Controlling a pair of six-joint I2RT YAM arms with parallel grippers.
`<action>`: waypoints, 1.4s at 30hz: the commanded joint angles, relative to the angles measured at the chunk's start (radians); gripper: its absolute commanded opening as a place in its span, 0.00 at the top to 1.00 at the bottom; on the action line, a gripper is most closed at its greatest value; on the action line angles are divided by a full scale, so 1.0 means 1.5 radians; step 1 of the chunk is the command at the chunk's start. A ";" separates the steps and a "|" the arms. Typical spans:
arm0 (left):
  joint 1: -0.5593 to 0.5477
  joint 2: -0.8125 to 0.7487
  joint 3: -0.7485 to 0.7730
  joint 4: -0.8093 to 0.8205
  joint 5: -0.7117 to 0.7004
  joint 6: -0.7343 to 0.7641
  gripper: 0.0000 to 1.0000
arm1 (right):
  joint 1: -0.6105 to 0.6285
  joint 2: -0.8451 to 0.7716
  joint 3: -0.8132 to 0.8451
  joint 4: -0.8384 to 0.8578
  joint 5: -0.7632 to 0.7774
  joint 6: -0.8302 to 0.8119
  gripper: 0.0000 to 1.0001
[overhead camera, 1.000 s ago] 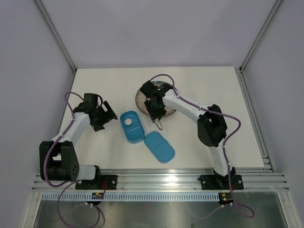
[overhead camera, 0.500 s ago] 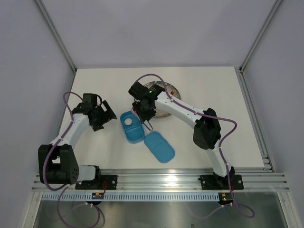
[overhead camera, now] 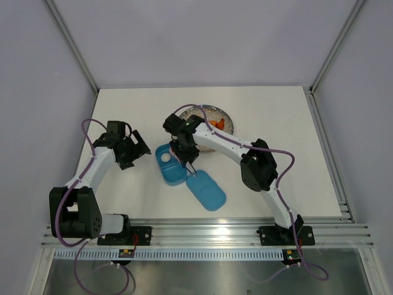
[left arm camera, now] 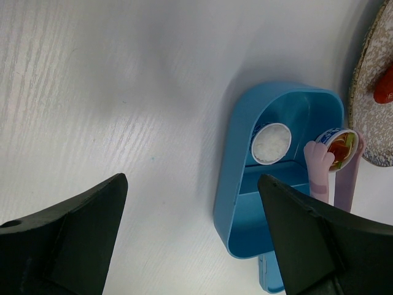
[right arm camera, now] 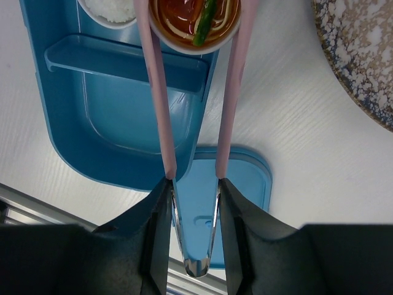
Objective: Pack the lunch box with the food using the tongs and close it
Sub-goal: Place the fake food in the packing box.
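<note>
The blue lunch box [overhead camera: 174, 174] lies open at mid-table with its lid [overhead camera: 207, 190] beside it. My right gripper [right arm camera: 194, 184] is shut on the pink tongs [right arm camera: 155, 92]. Their tips pinch a small cup of red food with a green strip [right arm camera: 195, 21] over the box's far compartment [right arm camera: 116, 117]. A cup of white food [left arm camera: 271, 143] sits in that compartment, next to the held cup [left arm camera: 339, 147]. More food, an orange piece [overhead camera: 218, 123], lies on the plate. My left gripper [left arm camera: 191, 184] hangs open and empty left of the box [left arm camera: 270, 212].
A round speckled plate [overhead camera: 228, 118] sits behind the box and holds a red piece [left arm camera: 385, 89]. The flat lid [right arm camera: 242, 184] lies close against the box's near right end. A metal rail [overhead camera: 209, 230] runs along the table's front edge.
The right arm has swung left from the plate to above the lunch box, carrying the tongs and the cup. The left arm has barely moved.
</note>
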 commanded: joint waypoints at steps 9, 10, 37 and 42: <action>0.004 -0.013 0.007 0.010 -0.003 0.008 0.09 | 0.026 0.000 0.033 -0.013 0.006 -0.012 0.78; 0.004 -0.012 0.006 0.010 -0.002 0.008 0.09 | 0.027 0.001 0.035 -0.013 0.006 -0.012 0.78; 0.004 -0.001 -0.002 0.023 0.021 -0.002 0.09 | 0.047 0.017 0.090 -0.042 0.041 -0.019 0.78; 0.004 -0.002 -0.003 0.022 0.017 0.000 0.09 | 0.048 0.028 0.091 -0.037 0.031 -0.021 0.78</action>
